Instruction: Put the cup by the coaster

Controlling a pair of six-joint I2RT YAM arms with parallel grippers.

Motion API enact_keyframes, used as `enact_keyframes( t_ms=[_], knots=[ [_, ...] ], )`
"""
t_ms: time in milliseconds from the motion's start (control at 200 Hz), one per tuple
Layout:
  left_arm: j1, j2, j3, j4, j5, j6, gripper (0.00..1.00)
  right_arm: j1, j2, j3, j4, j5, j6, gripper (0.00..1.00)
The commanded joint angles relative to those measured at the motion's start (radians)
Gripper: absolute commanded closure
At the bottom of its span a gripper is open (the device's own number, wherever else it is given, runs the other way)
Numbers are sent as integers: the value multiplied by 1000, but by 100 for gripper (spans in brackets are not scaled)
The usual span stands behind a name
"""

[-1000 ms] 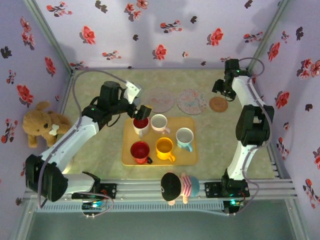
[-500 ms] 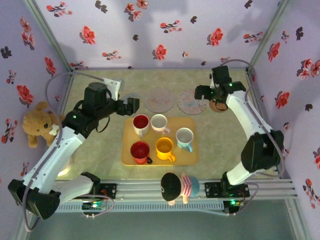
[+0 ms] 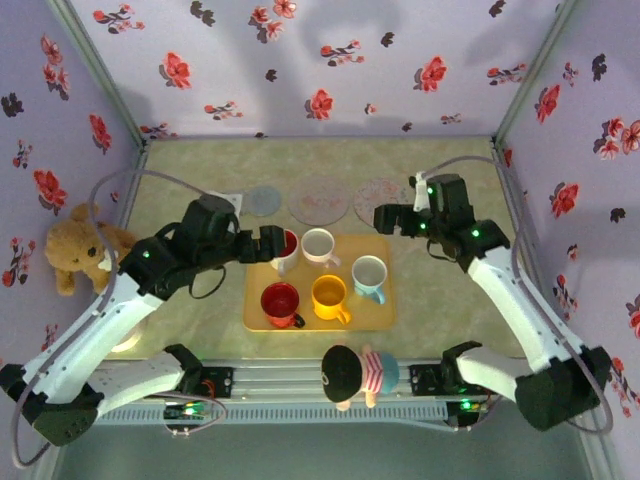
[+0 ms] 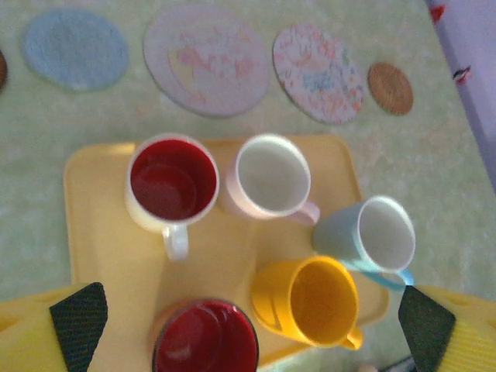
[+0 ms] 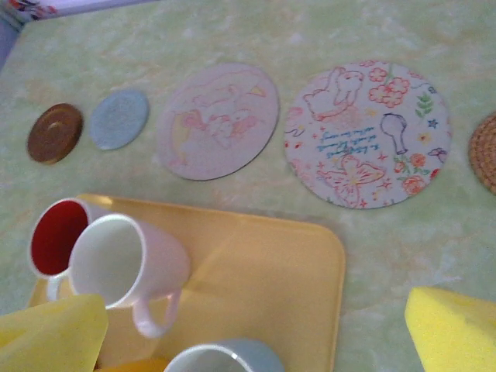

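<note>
Tray (image 3: 385, 305): yellow, raised rim, rounded corners, mid-table. It holds five upright, empty cups. The far row has the cream cup with red inside (image 3: 283, 247) and the white cup (image 3: 319, 245), just beside each other. The pale blue cup (image 3: 369, 272) is at the right. The near row has the red cup (image 3: 281, 300) and the yellow cup (image 3: 329, 296). All cups sit on the tray, none beside a coaster, and which one is the task's cannot be told. The tray floor is bare along its left edge and in its far right corner. Coasters lie flat in a far row, left to right: dark brown coaster (image 5: 54, 132), blue coaster (image 5: 118, 118), pink coaster (image 5: 218, 120), floral coaster (image 5: 366, 133), woven coaster (image 4: 390, 87). A strip of bare table separates them from the tray's far rim. Open table lies left and right of the tray, bounded by flower-print walls. The floral coaster carries small blue lettering, too blurred to read. Left gripper (image 3: 268, 243): over the tray's far left corner, jaws wide, holding nothing. Right gripper (image 3: 392, 220): over the far right corner, jaws wide, holding nothing. Teddy bear (image 3: 85, 248): against the left wall. Doll (image 3: 355, 372): on the near rail.
</note>
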Motion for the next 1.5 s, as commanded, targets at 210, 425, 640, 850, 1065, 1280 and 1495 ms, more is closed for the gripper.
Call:
enact_keyframes(
  t_ms=[210, 425, 640, 850, 1065, 1280, 1495],
  knots=[
    [-186, 73, -14, -200, -47, -372, 1, 104, -199, -105, -23, -118, 21, 0],
    [-282, 86, -96, -279, 34, -466, 2, 116, -221, -119, -71, -283, 65, 0],
    [-338, 69, -197, -222, 79, -572, 4, 133, -248, -141, -126, -293, 68, 0],
    [-350, 126, -274, -84, 121, -633, 5, 133, -253, -96, -254, -203, -13, 0],
    [-360, 202, -269, -84, 142, -603, 2, 133, -295, -126, -221, -207, 17, 0],
    [-360, 254, -263, -90, 132, -611, 1, 133, -353, -130, -233, -151, 7, 0],
    [-321, 297, -272, -59, 148, -569, 1, 133, -349, -121, -224, -144, 6, 0]
  ],
)
